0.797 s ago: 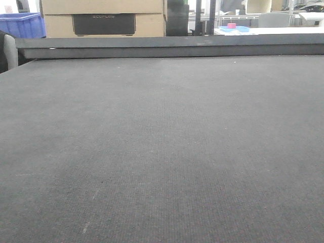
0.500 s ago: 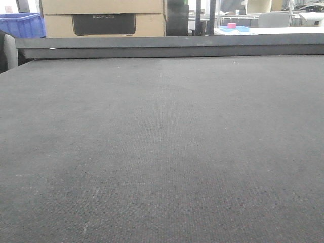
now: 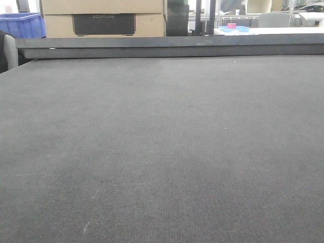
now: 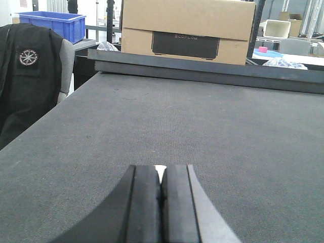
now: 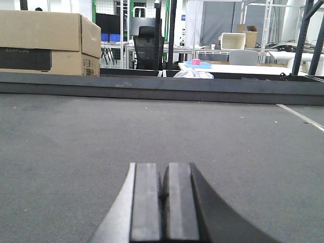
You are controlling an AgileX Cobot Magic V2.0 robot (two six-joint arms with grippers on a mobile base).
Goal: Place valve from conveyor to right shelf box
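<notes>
Conveyor (image 3: pixel 162 152) fills near view, rail (image 3: pixel 172 48) at far edge. Left gripper (image 4: pixel 161 174) pressed together above belt. Right gripper (image 5: pixel 163 174) pressed together. Cardboard box (image 3: pixel 104 17) far left.

3 cams low, fwd over conveyor (image 3: pixel 162 152)

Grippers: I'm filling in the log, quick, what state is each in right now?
Left gripper: shut, holding nothing.
Right gripper: shut, holding nothing.
</notes>
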